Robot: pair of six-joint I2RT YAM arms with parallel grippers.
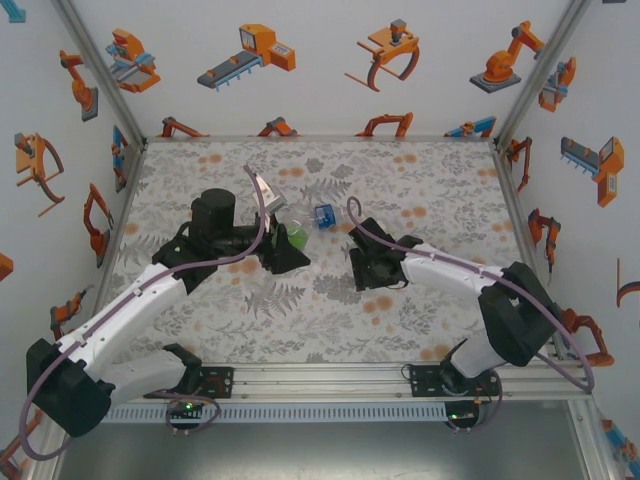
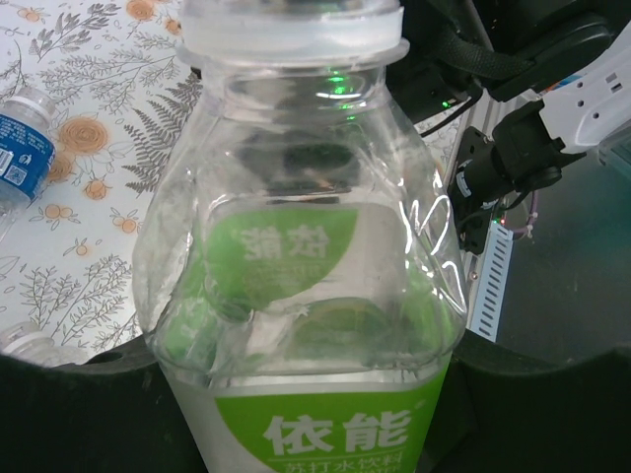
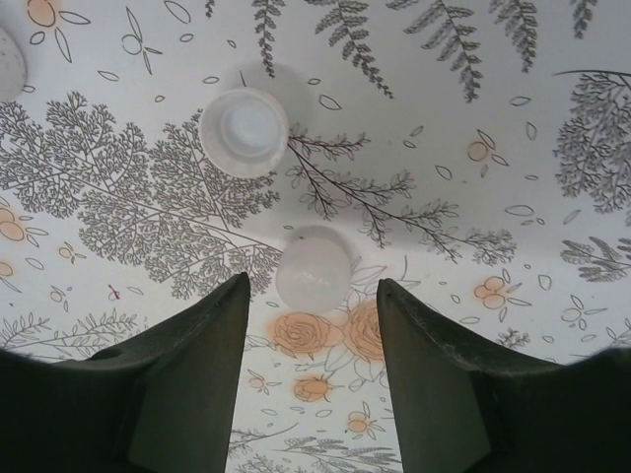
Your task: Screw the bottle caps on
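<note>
Robot lab cell, aluminium frame [image 1: 330, 373], sticker walls [image 1: 320, 100]

1. The green label [image 2: 330, 434] at the bottom of the left wrist view, on the clear bottle [image 2: 296, 148], carries large white characters "依能".
2. Beneath them runs a smaller white line, cut by the frame's lower edge, seemingly "苏打水饮料".
3. At mid-frame "依能" appears again, mirrored, seen through the plastic.
4. The blue-label bottle [image 2: 22, 148] at the left edge bears print too small to read.
</note>
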